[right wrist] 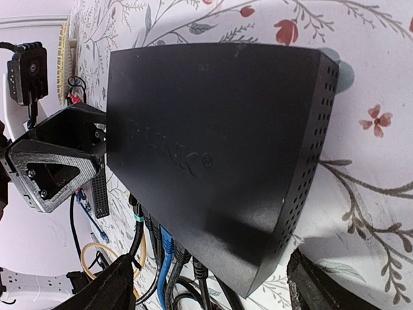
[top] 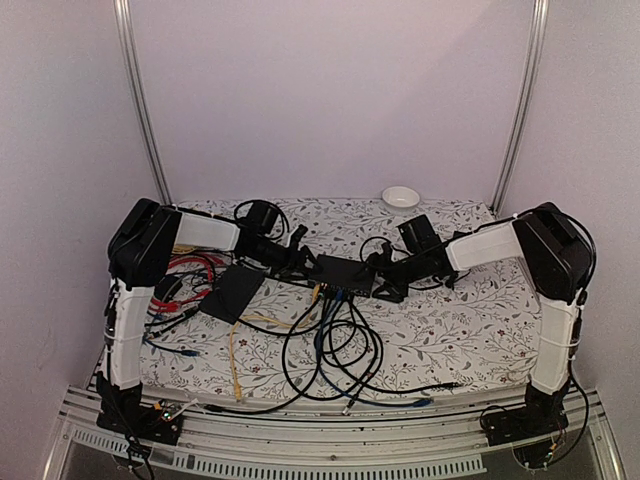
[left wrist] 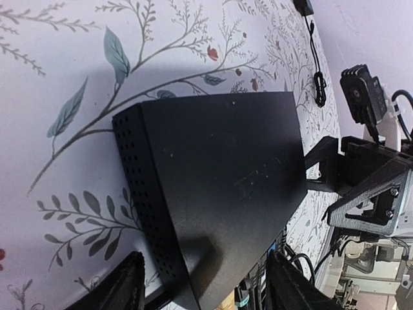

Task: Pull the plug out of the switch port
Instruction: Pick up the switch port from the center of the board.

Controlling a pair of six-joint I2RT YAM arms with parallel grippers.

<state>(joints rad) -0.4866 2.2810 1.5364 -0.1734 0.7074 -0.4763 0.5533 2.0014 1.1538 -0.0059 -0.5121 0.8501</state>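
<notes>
The switch (top: 343,272) is a flat black box lying mid-table between my two grippers. Several plugs sit in its near edge, among them a blue plug (right wrist: 166,248) beside black ones (right wrist: 197,266), and their cables (top: 335,340) loop toward me. My left gripper (top: 300,262) is at the switch's left end. In the left wrist view it (left wrist: 206,292) is open, its fingers standing on either side of the switch (left wrist: 213,174) with gaps showing. My right gripper (top: 385,275) is at the right end, open (right wrist: 213,292) and wide around the corner of the switch (right wrist: 213,129), holding nothing.
A thin black slab (top: 232,292) lies left of the switch, beside red cables (top: 185,268). A yellow cable (top: 235,360) runs toward the front edge. A white bowl (top: 401,197) sits at the back. Black adapters (top: 262,215) (top: 415,232) lie behind the grippers.
</notes>
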